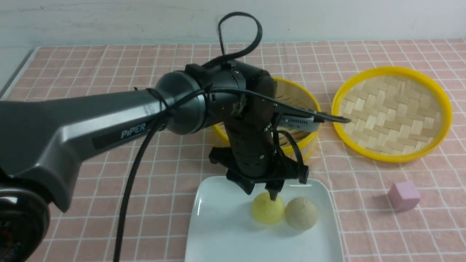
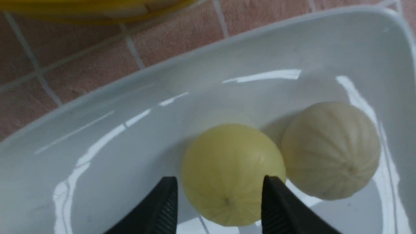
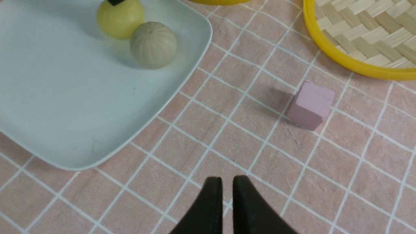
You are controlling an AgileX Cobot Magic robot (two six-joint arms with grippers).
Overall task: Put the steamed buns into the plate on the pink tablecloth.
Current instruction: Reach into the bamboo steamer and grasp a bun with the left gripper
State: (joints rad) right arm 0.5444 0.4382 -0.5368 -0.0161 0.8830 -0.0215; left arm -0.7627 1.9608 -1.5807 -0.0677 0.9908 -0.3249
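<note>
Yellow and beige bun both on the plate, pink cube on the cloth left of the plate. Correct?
No. The cube is right of the plate, not left; the front view shows it. The yellow bun and beige bun are on the plate, the cube on the cloth.

A pale, off-white wall (image 1: pixel 109 18) runs across the top of the front view, plain, with faint greyish smudges. The worktop (image 1: pixel 16 74) shows only as a grey strip along its left edge in the upper left of the frame. The rest lies under the pink tablecloth (image 1: pixel 91 65). The light is soft and even, and shadows are short with blurred edges.
</note>
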